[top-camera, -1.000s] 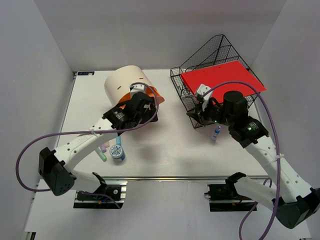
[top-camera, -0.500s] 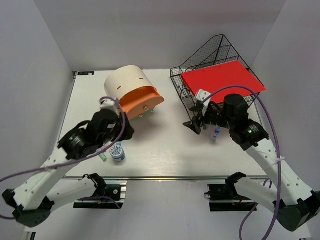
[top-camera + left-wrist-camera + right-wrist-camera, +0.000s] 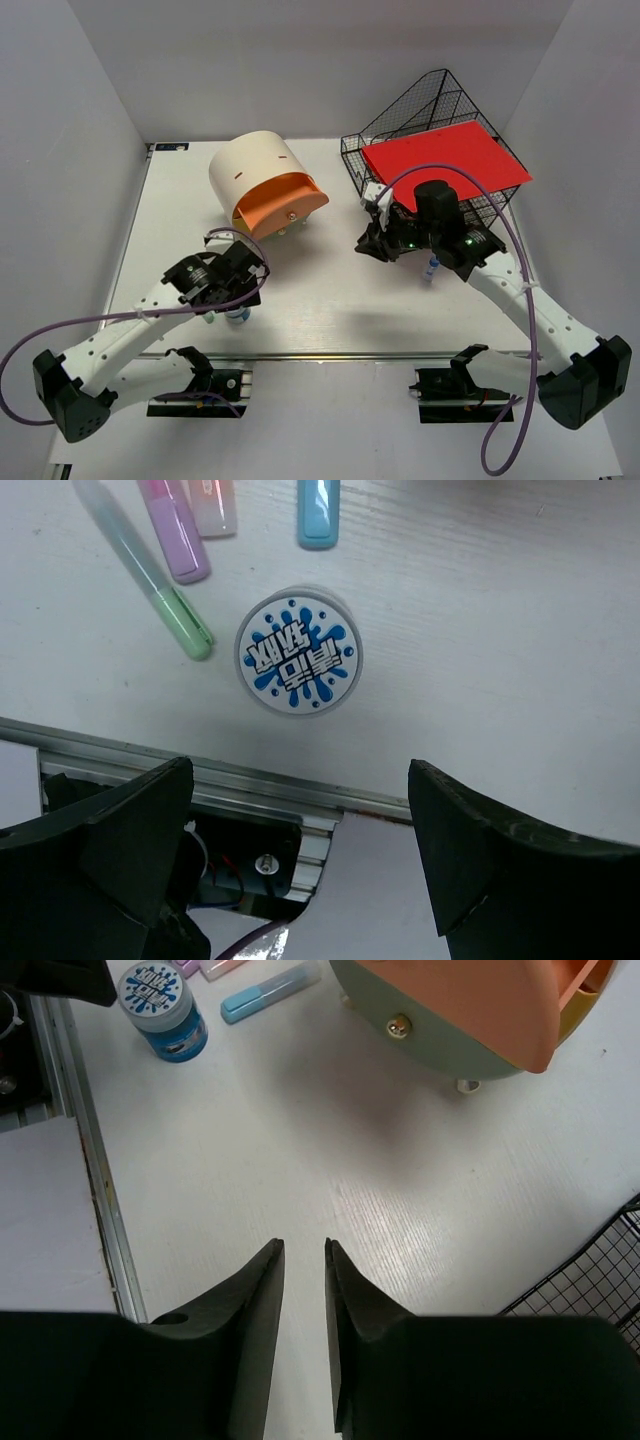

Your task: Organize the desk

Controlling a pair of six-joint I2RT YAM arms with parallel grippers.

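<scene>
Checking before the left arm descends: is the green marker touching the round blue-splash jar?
Apart. The left wrist view shows bare white desk between the green marker tip and the jar lid's rim.

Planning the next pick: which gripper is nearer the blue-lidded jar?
Left. The left gripper hangs directly above the jar; the right gripper is far across the desk.

**Surfaces and finishes, desk and contents**

The desk [image 3: 330,1200] top is matt white with a faint wood-like grain; its edge rail [image 3: 300,795] is brushed silver metal. Wire rack [image 3: 420,110]: thin black metal mesh. Drawer box [image 3: 255,175]: smooth matt cream shell, orange plastic front. Round jar [image 3: 298,651]: glossy printed lid. Highlighters [image 3: 175,615]: translucent pastel plastic.
</scene>
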